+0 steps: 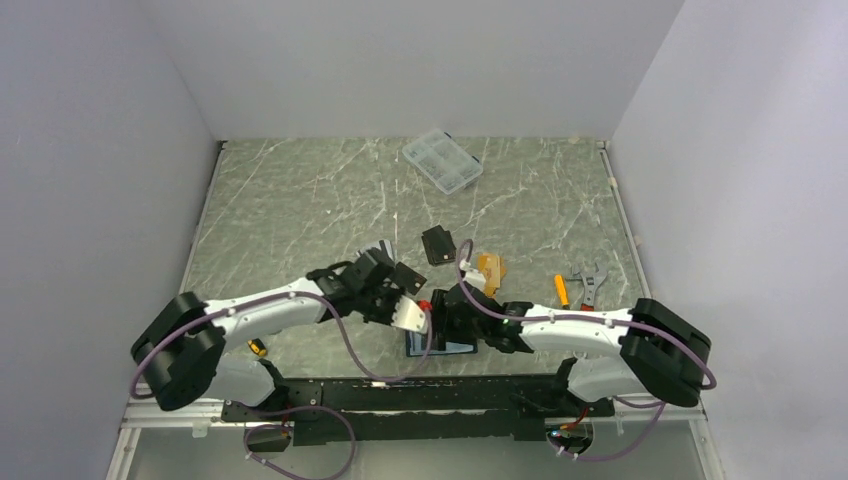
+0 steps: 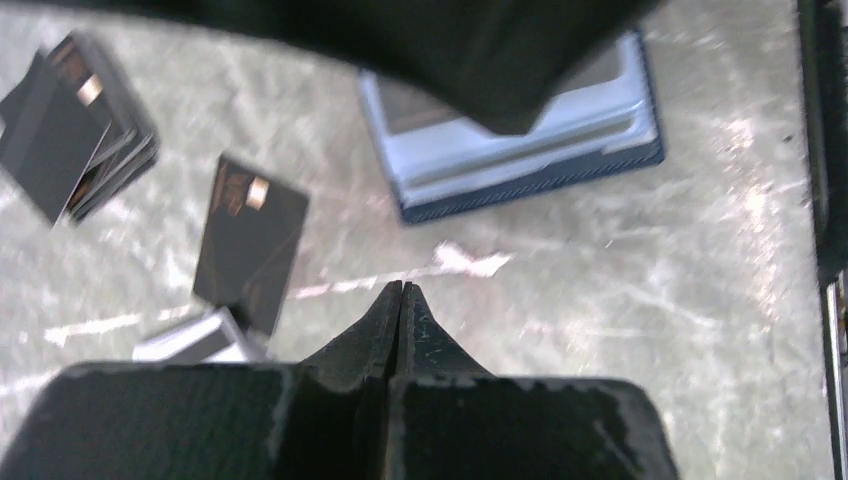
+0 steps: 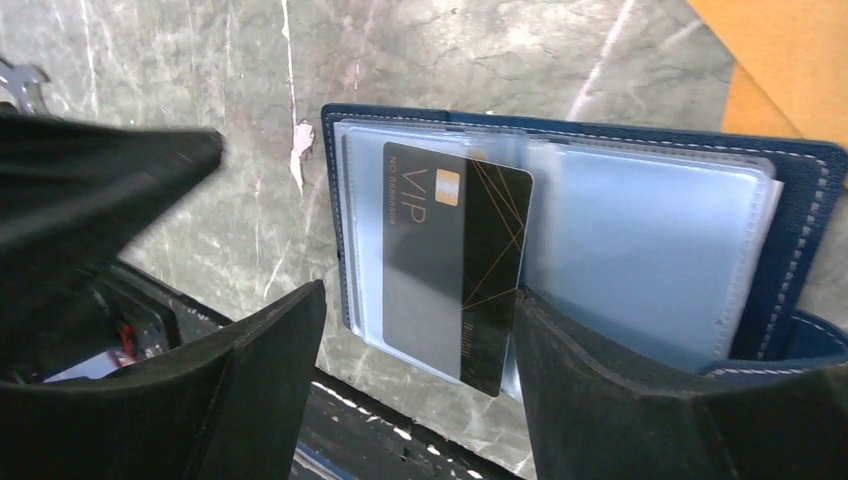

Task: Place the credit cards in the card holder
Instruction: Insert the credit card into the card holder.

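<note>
The card holder point(image 3: 800, 200) lies open and flat on the table point(image 1: 300, 200) at its near edge. It has a navy-blue cover with pale stitching, and cloudy light-blue plastic sleeves are spread across the inside. A black card point(image 3: 455, 260), marked VIP in gold with a gold chip and thin gold lines, sits partway in the holder's left-hand sleeve. Its right-hand part is still out of the sleeve, toward the holder's fold. The right tool point(image 3: 420, 300) hangs directly over the holder with its jaws wide. One finger stands clear to the left of the card and the other is just at the card's near corner, so nothing is clamped. In the left wrist view a dark blurred shape covers part of the holder. The left tool point(image 2: 400, 300) is just beside the holder, pinched fully together with nothing between its tips. A silver-grey card point(image 2: 195, 340) lies next to that tool. Farther from the holder lie a second black card point(image 2: 250, 245) with a gold chip and a stack of dark cards point(image 2: 70, 130). An orange-gold card point(image 1: 490, 270) lies just beyond the holder, and a wrench point(image 1: 590, 283) and an orange-handled tool point(image 1: 563, 290) lie off to its right. A clear compartment box point(image 1: 443, 162) sits well apart from the holder, at the table's far side.
</note>
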Motion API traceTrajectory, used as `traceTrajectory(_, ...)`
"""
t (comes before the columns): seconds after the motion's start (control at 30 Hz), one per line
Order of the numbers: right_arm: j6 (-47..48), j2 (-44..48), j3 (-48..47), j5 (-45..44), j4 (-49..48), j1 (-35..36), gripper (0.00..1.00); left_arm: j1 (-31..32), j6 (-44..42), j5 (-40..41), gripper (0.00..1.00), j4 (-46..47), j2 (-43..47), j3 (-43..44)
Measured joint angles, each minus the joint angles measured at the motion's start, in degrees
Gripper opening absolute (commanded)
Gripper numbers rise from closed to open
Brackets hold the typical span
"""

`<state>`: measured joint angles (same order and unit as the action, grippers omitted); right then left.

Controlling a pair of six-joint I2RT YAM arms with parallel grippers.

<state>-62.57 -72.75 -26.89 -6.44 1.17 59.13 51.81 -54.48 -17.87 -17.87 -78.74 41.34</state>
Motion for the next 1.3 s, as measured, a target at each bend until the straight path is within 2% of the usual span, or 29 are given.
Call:
traceTrajectory(0.2, 0.52, -6.01, -7.82, -4.68, 7.13, 3.96, 0.77, -10.21, 0.85, -4.15, 0.03, -6.64, 7.8, 1.53)
traceTrajectory(0.43, 1.44, -16.35, -20.22, -10.49, 18.91, 8.11, 0.76, -17.4, 1.46, -6.95, 0.02, -10.27, 14.45, 1.11)
traceTrajectory(0.63, 1.55, -23.96, -29.11, -15.3, 28.26, 10.84, 0.66, -20.04, 2.1, -7.91, 0.02, -11.1, 17.77, -1.22)
traceTrajectory(0.77, 0.98, -25.07, -30.62, -16.61, 30.34, 11.37, 0.51, -21.44, 2.8, -8.31, 0.01, -11.19, 18.69, -1.81)
traceTrajectory(0.83, 0.39, -25.0, -30.67, -17.2, 30.77, 11.54, 0.48, -22.12, 3.13, -8.87, 0.02, -11.19, 18.93, -1.81)
traceTrajectory(0.87, 0.24, -24.94, -30.67, -17.29, 30.82, 11.56, 0.5, -22.43, 3.21, -9.14, 0.01, -11.17, 19.02, -1.81)
traceTrajectory(0.93, 0.02, -24.65, -30.45, -17.25, 30.64, 11.58, 0.63, -22.77, 3.41, -9.4, 0.02, -11.17, 19.04, -1.81)
traceTrajectory(1.0, 0.26, -24.15, -29.97, -17.0, 30.16, 11.54, 0.71, -23.04, 3.89, -9.7, 0.01, -11.17, 19.04, -1.81)
traceTrajectory(1.17, 1.73, -21.29, -28.63, -15.13, 28.63, 10.84, 0.79, -23.87, 6.08, -11.28, 0.03, -11.19, 19.02, -1.75)
traceTrajectory(1.3, 2.99, -13.88, -25.97, -12.17, 26.27, 8.39, 0.81, -24.59, 7.45, -12.13, 0.04, -11.61, 18.29, -0.85)
